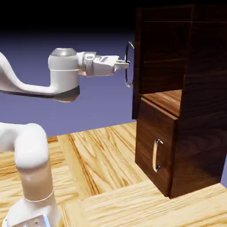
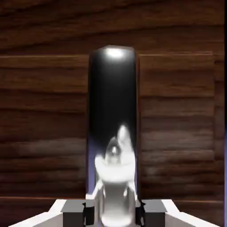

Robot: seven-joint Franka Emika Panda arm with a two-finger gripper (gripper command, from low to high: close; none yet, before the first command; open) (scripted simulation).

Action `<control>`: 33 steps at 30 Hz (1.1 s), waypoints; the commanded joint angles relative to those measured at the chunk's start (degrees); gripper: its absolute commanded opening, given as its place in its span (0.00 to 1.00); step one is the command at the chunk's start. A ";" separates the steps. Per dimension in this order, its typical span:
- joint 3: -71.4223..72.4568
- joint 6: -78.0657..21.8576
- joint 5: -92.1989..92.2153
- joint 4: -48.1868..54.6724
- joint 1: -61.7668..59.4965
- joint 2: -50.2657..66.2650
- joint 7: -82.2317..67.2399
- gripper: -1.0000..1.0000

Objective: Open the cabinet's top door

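Silver handle (image 2: 113, 128) clamped between narrowed fingers (image 2: 73, 213).

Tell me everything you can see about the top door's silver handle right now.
The top door's handle is a curved, polished silver bar, standing upright on the front of the dark wood-grain top door, near the cabinet's upper left in the exterior view. Both ends bend back to the panel. The gripper reaches it around mid-height. In the hand view the bar fills the centre, mirror-dark with a highlight on top, running between the fingertips, which look closed on it.
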 commanded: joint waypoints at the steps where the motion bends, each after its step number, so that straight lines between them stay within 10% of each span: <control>1: 1.81 -2.56 2.45 0.01 0.33 -0.48 -0.75 0.00; 32: 57.76 -72.58 42.39 45.16 -36.16 8.98 -6.13 0.00; 33: 57.76 -72.58 42.39 45.16 -36.16 8.98 -6.13 1.00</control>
